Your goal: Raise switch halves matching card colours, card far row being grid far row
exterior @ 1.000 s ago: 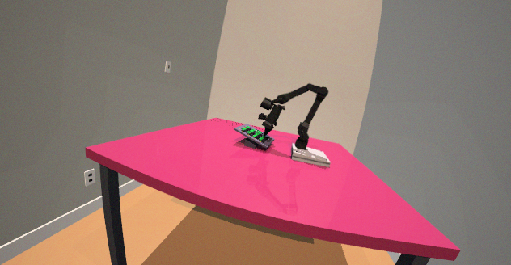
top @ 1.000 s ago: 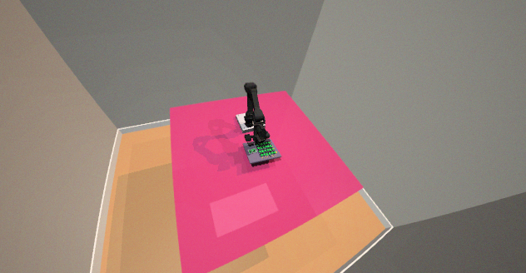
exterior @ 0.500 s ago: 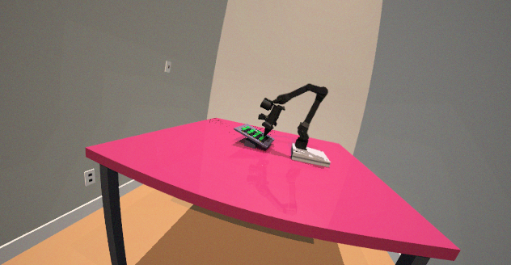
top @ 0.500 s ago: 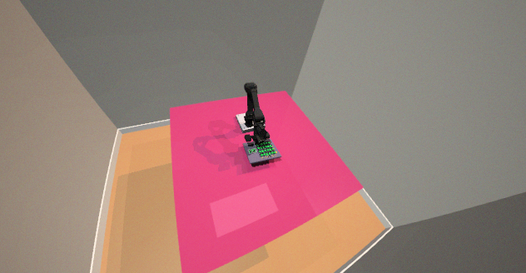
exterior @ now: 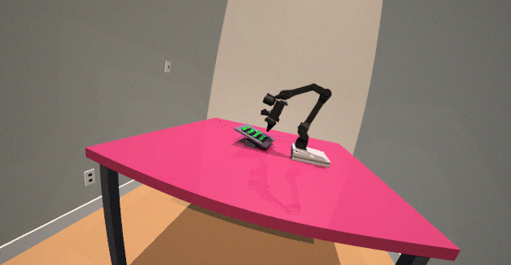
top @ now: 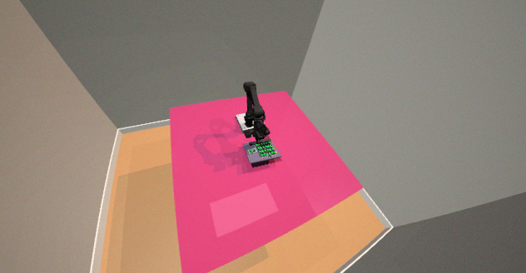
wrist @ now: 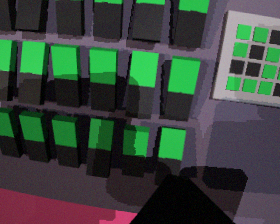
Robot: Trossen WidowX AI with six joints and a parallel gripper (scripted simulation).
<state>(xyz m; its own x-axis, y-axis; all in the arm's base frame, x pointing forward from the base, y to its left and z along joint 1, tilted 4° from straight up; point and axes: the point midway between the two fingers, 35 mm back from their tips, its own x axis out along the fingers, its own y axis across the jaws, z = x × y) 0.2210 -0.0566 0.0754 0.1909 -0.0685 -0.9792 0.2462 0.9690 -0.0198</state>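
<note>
The switch panel (top: 255,158) (exterior: 267,146) (wrist: 241,137) is grey and tilted, its far edge higher. Its rocker switches have green far halves and dark grey near halves. The small card (top: 252,151) (wrist: 222,60) is pale-framed with green and dark squares, cut off at the right of the wrist view. My gripper (exterior: 268,129) (wrist: 175,184) is shut and empty. Its tip stands a little above the panel's near part. In the wrist view it overlaps the near end of the nearest row's rightmost switch (wrist: 172,144). The far rows are cut off there. Which halves are raised is hard to tell.
The pink table (top: 216,176) (exterior: 194,159) carries the panel and the arm's white base (top: 241,121) (exterior: 311,157). The arm (top: 255,103) (exterior: 317,112) arches from the base towards the panel. Its shadow falls across the near rows in the wrist view.
</note>
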